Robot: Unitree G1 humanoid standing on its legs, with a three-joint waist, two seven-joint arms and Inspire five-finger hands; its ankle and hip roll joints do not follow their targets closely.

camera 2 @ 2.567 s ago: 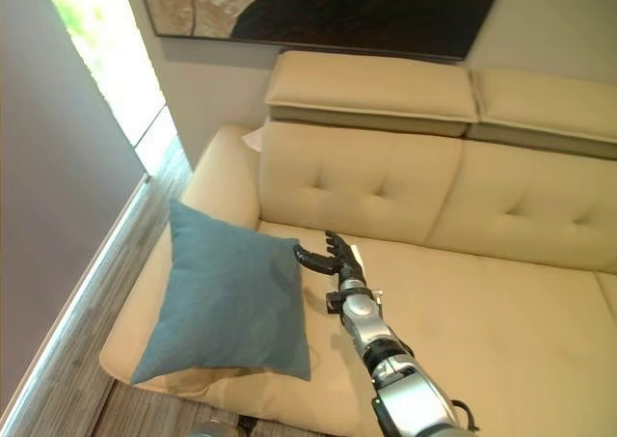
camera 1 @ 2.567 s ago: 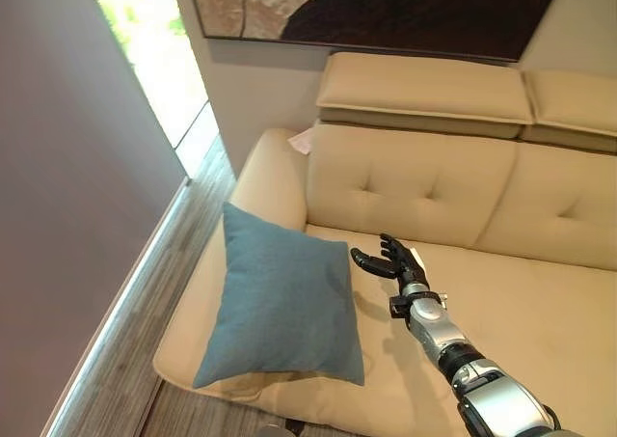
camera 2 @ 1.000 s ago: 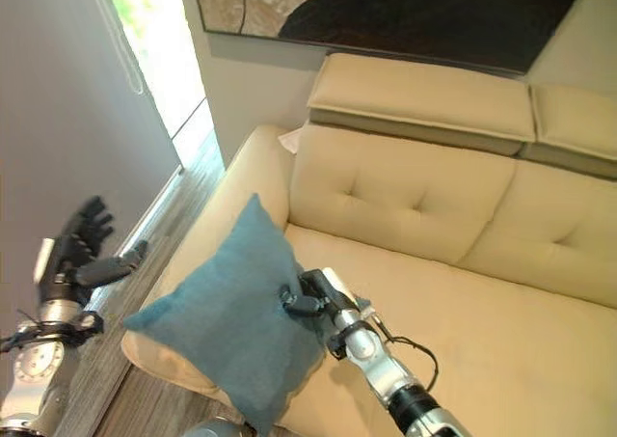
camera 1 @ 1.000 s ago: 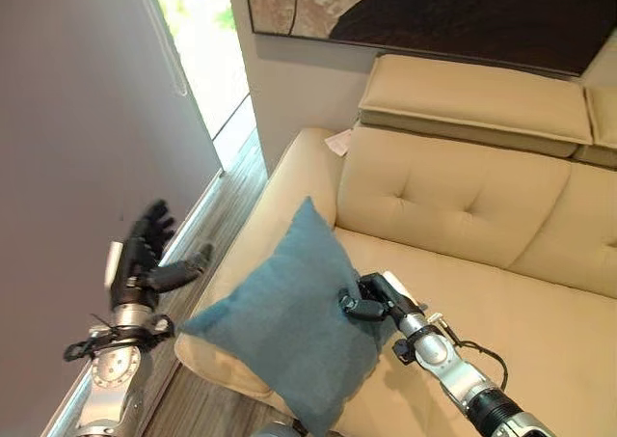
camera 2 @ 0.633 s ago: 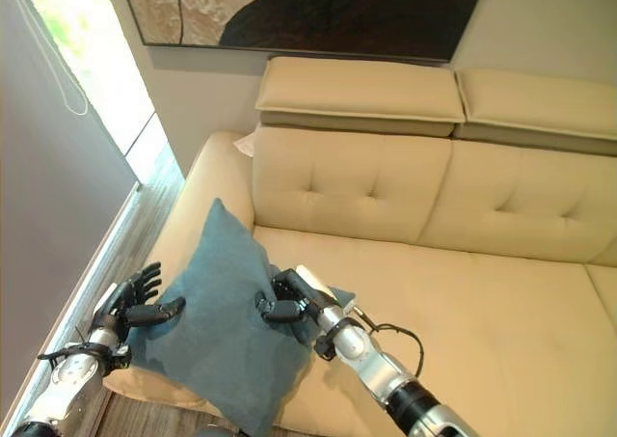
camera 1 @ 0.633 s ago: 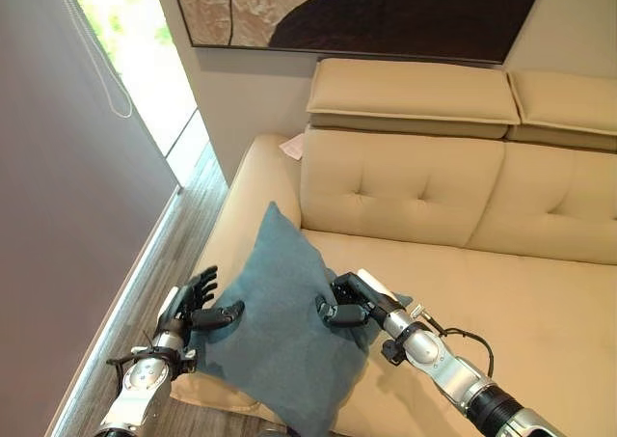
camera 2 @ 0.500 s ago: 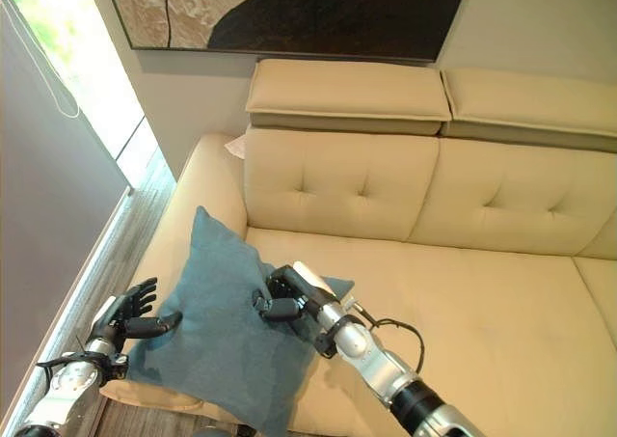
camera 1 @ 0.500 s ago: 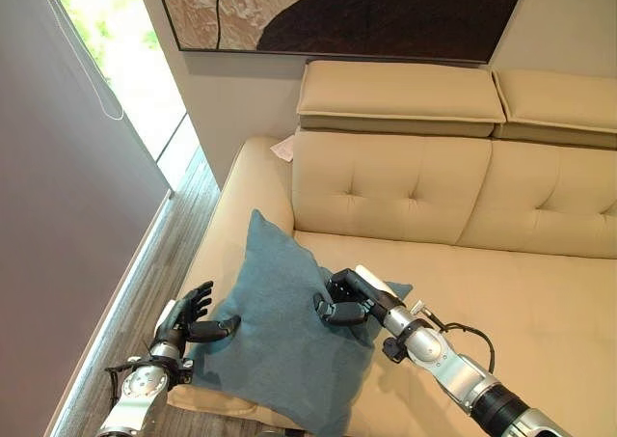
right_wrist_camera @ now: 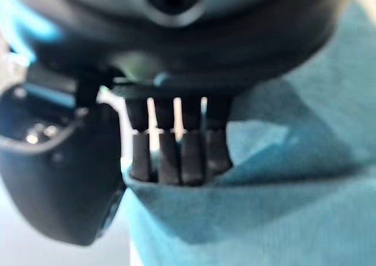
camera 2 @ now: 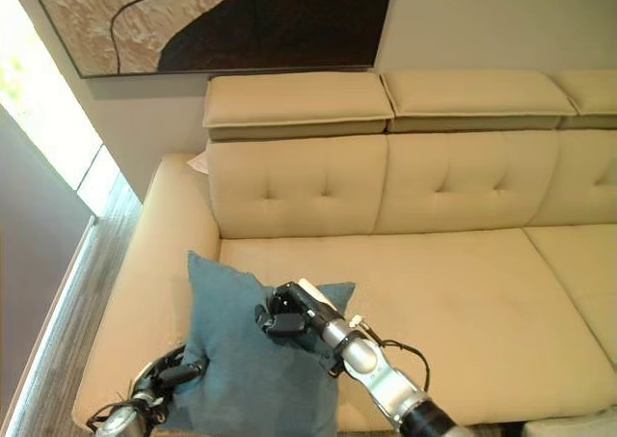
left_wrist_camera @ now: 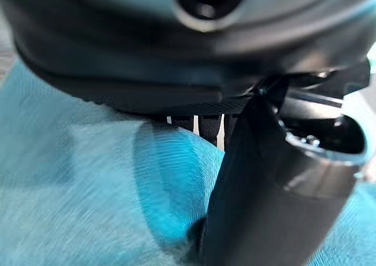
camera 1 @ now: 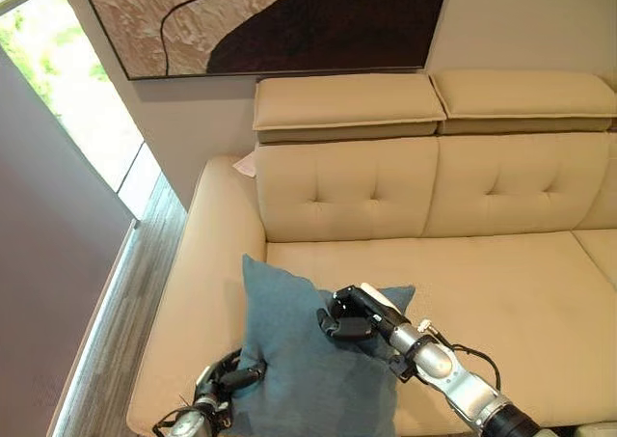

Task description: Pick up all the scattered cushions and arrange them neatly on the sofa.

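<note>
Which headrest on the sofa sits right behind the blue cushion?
The leftmost headrest, at the armrest end; the cushion is held below it.

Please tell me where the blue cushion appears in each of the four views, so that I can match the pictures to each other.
Left eye view: blue cushion at lower centre, on the sofa seat's front left part.
Right eye view: lower left.
Left wrist view: blue cloth past the left hand.
Right wrist view: blue cloth past the right hand.
Shared landmark: the right hand gripping the cushion's upper edge.
</note>
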